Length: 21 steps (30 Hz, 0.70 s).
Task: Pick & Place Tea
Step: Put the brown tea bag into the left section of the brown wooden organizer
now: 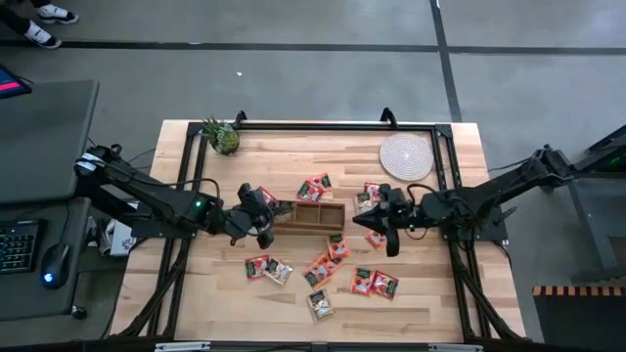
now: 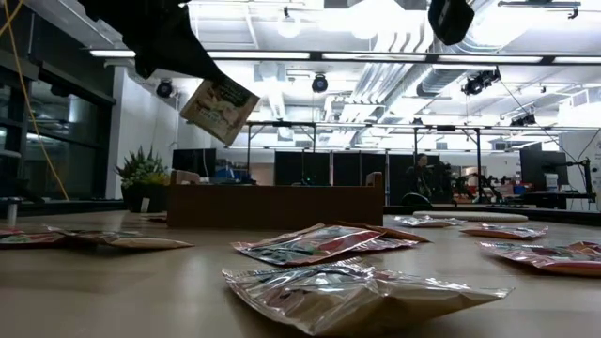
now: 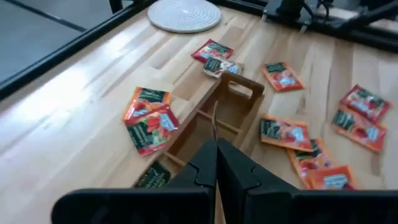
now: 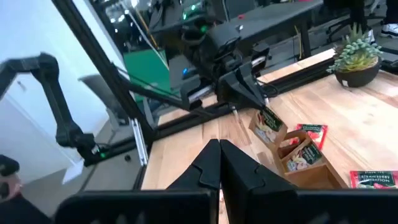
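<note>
So the tea sachets [image 1: 323, 269] look about as easy and as annoying as it gets: flat, featherweight foil-type packets that are floppy and probably slick, lying nearly flush on the bench [image 1: 196, 284], so there's barely any edge to get under. Most are scattered around the wooden box [image 1: 315, 216], a bunch from 4 to 7 o'clock of it, a few at 12 to 2 o'clock, and in the right wrist view at least one already sits inside a compartment. The left gripper [image 1: 262, 217] hovers just at the box's 9 o'clock end, fingers pinched together on one sachet [image 2: 220, 99] by its edge; from the low camera it dangles tilted, which tells me it bends freely and could swing or slip if only a corner is caught. I'd grab along a crimped seam, where it's stiffest, not the puffy middle. The right gripper [image 1: 381, 233] is at the box's 3 o'clock side over more packets, fingers closed with nothing in them as far as I see. The woven mat [image 1: 406, 156] sits near 1 o'clock, unused.
</note>
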Each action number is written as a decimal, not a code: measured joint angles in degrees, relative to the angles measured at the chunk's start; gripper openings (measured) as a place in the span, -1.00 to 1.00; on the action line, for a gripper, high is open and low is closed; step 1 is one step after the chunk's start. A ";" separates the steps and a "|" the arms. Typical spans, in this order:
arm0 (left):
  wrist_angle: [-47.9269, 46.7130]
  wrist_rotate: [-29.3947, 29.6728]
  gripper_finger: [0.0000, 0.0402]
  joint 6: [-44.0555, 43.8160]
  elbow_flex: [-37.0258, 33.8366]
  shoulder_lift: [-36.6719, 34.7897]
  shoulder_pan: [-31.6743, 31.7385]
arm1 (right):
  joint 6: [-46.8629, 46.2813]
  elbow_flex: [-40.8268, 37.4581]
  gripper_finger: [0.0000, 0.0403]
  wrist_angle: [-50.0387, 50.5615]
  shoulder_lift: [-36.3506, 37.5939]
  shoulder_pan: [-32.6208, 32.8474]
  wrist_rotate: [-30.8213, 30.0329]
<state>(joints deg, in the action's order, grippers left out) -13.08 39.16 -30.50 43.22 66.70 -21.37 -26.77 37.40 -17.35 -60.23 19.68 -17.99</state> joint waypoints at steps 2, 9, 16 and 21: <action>0.04 -0.02 -1.00 0.48 -0.02 0.00 0.00 | -0.01 -0.62 -1.00 0.00 0.78 0.00 -0.67; 12.24 -8.99 -1.00 2.15 -8.00 -1.59 3.10 | 0.64 -0.71 -1.00 -0.10 0.88 -0.02 -1.61; 28.19 -18.47 -1.00 6.38 -18.56 -8.07 11.28 | -0.17 -0.71 -1.00 -0.32 0.88 -0.02 -1.45; 28.52 -27.05 -1.00 11.14 -20.72 -9.60 17.99 | -0.26 -0.71 -1.00 -0.32 0.88 -0.02 -1.42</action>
<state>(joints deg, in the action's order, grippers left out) 15.44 12.11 -19.36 22.51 57.10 -3.38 -27.03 36.69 -17.67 -59.35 19.66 -19.41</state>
